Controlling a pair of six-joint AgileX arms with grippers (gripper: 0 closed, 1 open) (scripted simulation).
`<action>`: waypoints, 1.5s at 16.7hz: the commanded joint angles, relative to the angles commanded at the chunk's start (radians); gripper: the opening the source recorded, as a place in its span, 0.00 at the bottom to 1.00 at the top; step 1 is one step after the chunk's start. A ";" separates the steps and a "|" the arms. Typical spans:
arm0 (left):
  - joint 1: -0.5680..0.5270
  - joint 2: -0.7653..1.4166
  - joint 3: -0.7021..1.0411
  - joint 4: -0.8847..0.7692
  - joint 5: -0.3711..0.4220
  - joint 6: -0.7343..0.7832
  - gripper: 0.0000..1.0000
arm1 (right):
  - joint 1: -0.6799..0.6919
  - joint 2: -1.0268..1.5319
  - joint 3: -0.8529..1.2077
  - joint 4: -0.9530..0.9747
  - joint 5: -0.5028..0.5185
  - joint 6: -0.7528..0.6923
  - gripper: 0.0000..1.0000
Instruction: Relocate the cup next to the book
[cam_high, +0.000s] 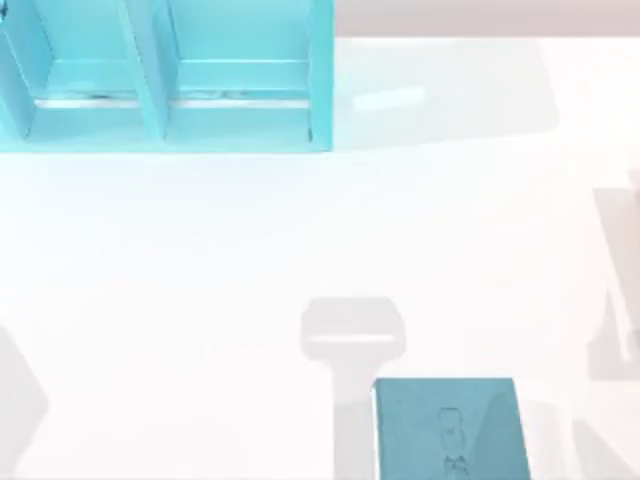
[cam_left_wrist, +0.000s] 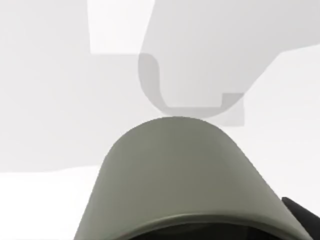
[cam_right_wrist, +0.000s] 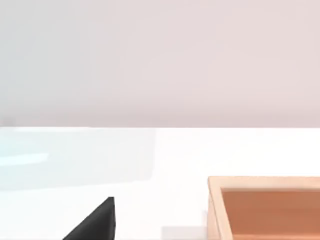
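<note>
**Cup seen close at the left wrist, book at the counter's near edge**

The teal-blue book (cam_high: 450, 428) is seen lying flat on the white counter (cam_high: 200, 300) at the bottom of the top view, a little right of centre, with a faint small figure on its cover. A light-blue shelf unit (cam_high: 165, 75) (divided into compartments) is seen at the upper left of the same view, well apart from the book. Grey shadows are cast on the counter just left of and above the book, and at the far left and right edges.

In the left wrist view a grey-green rounded cup (cam_left_wrist: 185, 180) is seen very near the camera, above the bare white surface, with its own shadow thrown ahead of it. A sliver of dark material is seen at the corner beside the cup. Whether the left hand has hold of the cup, and how far its fingers are parted, cannot be told.

In the right wrist view a shallow orange-brown wooden tray (cam_right_wrist: 265, 207) is seen resting on the counter, and a dark wedge (cam_right_wrist: 97, 222) is seen near it. The spread of the right hand cannot be told either.
</note>
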 joint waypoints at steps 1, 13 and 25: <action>0.001 0.004 -0.003 0.003 0.000 0.001 0.00 | 0.000 0.000 0.000 0.000 0.000 0.000 1.00; -0.379 -0.041 0.050 0.003 0.081 -0.590 0.00 | 0.000 0.000 0.000 0.000 0.000 0.000 1.00; -1.277 -0.050 0.154 -0.072 0.170 -2.076 0.00 | 0.000 0.000 0.000 0.000 0.000 0.000 1.00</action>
